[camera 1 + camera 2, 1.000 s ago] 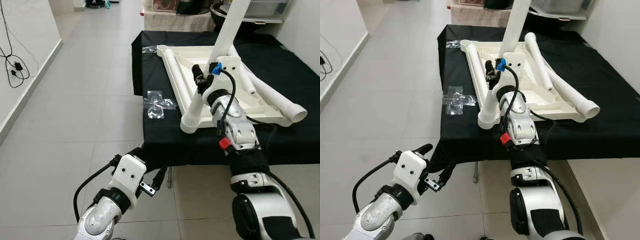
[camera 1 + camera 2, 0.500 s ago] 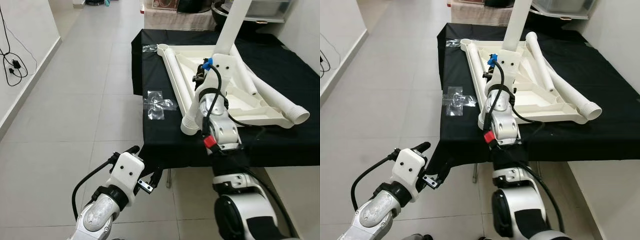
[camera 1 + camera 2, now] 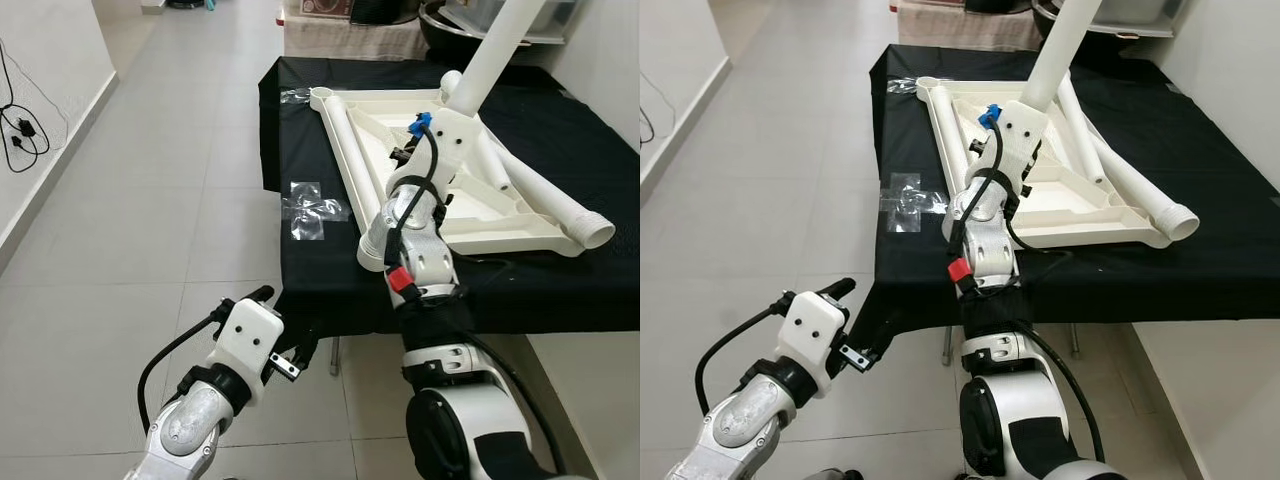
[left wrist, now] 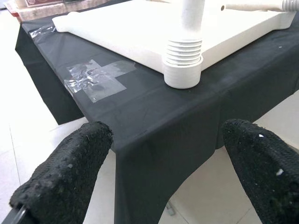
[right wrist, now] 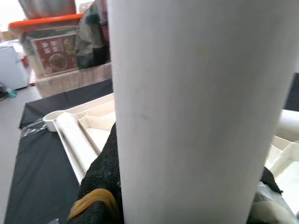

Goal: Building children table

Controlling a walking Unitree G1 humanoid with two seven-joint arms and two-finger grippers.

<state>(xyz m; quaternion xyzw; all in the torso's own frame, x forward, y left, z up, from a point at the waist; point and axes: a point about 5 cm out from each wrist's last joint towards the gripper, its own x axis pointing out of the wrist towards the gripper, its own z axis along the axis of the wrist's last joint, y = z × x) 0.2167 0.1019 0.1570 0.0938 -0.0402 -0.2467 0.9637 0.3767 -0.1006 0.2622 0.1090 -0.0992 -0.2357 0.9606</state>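
From the head camera, the upturned white plastic children's tabletop (image 3: 400, 140) is lying on a table draped in black cloth (image 3: 320, 270), which is standing on a pale grey tiled floor (image 3: 130, 200) with a white wall along the robot's left. Three loose white plastic legs are resting on the tabletop: one (image 3: 365, 180) along its near-left edge, and two (image 3: 540, 190) on the right side. Patches of clear tape (image 3: 315, 208) are sticking to the cloth beside the left leg. The right gripper (image 3: 440, 125) is reaching over the tabletop and clamping a long white tubular leg (image 3: 495, 55) that is leaning up and away to the right. The left gripper (image 3: 285, 330) is hanging low in front of the table's near-left corner, above the floor.

The left wrist view is bringing up the ribbed leg end (image 4: 183, 60) close, standing in the tabletop's corner socket, with the two black padded fingers (image 4: 65, 172) spread wide apart and holding nothing.

In the right wrist view, the held leg (image 5: 196, 116) is looming large, with black padded fingers (image 5: 100, 172) pressing against its side; behind, a cardboard box and an orange-lidded container are standing at the far end of the table.
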